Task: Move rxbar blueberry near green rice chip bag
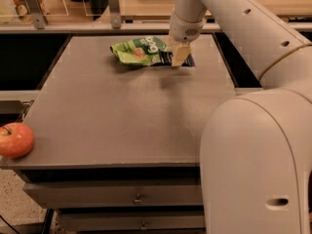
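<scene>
The green rice chip bag [138, 50] lies wrinkled at the back middle of the grey table [112, 116]. The rxbar blueberry [165, 58] is a small dark navy wrapper right against the bag's right edge, partly hidden by my fingers. My gripper [179, 58] comes down from the white arm at the back right. It is shut on the bar and holds it low over the table, beside the bag. A tan fingertip pad [181, 54] covers the middle of the bar.
A red apple [15, 139] sits at the table's front left corner. A raised ledge with metal posts [113, 6] runs behind the table. Drawers [136, 198] sit under the front edge. My arm's large white body [253, 165] fills the right foreground.
</scene>
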